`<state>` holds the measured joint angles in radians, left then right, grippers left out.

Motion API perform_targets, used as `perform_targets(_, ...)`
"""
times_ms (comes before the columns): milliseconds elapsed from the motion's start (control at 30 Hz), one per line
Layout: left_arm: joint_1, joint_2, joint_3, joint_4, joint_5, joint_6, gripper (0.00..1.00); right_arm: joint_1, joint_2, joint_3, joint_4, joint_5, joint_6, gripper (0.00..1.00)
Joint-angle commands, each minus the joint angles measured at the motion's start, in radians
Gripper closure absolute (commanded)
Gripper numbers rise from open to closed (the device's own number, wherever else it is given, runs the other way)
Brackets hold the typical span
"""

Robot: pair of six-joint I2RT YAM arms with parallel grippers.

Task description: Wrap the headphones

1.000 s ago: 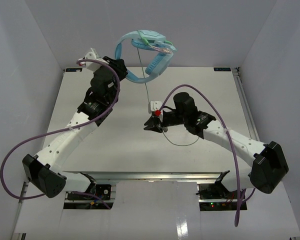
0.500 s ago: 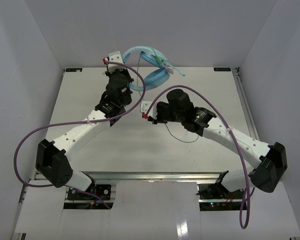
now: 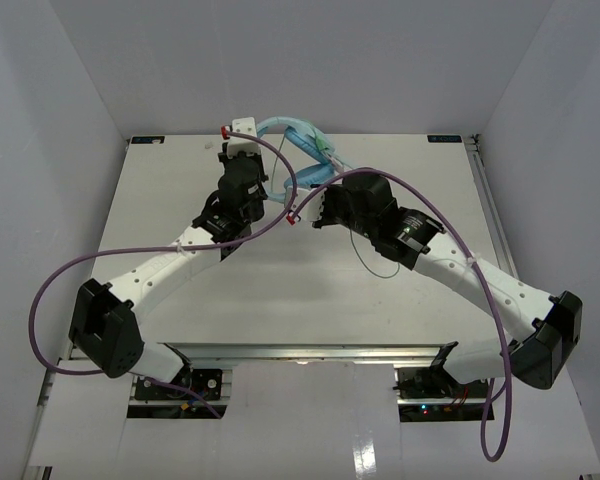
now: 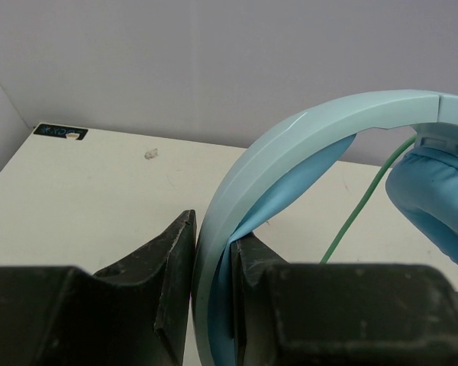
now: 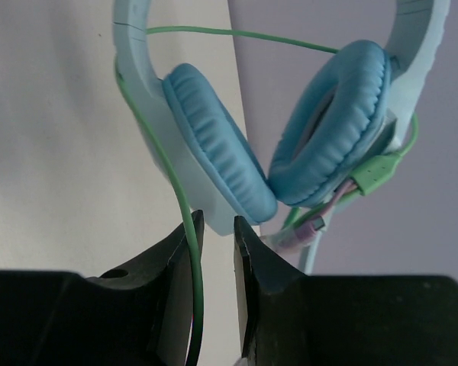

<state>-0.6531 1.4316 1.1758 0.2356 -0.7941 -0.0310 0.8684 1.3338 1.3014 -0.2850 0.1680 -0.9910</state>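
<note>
Gripping, left wrist view: left gripper (image 4: 212,232) clamped on the headphones (image 4: 252,175), one finger on either side of the light-blue headband (image 4: 328,114), no gap showing; band arcs up and over to an earcup (image 4: 435,191) at the frame edge; pale-green cord (image 4: 359,206) drops behind the band; table (image 4: 76,191) lies beyond and below, so the set looks held clear of it
Right wrist view: right gripper (image 5: 217,225) has its fingers narrowly apart; cord enters the gap and lies against one finger, not visibly pinched; both earcup pads face each other just beyond the tips; one strand already crosses between the headband arms higher up; green plug housing (image 5: 374,175) and pinkish jack (image 5: 305,229) sit beside the farther cup
Top view: headphones aloft near the far table edge, between the two wrists, which stand close together; a thin slack strand trails under the right forearm toward the table
Step in hand (judged): winding the cord round the set; partly done, slack left to take up
Next move (judged): right arm leads the cord round the cups for another turn, letting it slide through the gap under light tension; left grip stays firm as anchor; little room between the wrists, so the path needs care
</note>
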Motion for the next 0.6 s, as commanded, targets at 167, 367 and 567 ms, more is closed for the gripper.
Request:
perform_targets(167, -0.002, -0.082, -0.031, -0.031, 0.026, -0.054, 1.0, 0.004, -0.034, 0.076, 0.104, 0.193, -0.09, 0.9)
perform_targets(367, -0.002, -0.078, -0.03, -0.062, 0.048, -0.059, 1.0, 0.004, -0.023, 0.098, 0.122, 0.218, -0.106, 0.85)
perform_targets(567, -0.002, -0.081, -0.046, -0.088, 0.066, -0.069, 1.0, 0.004, -0.018, 0.109, 0.138, 0.241, -0.131, 0.78)
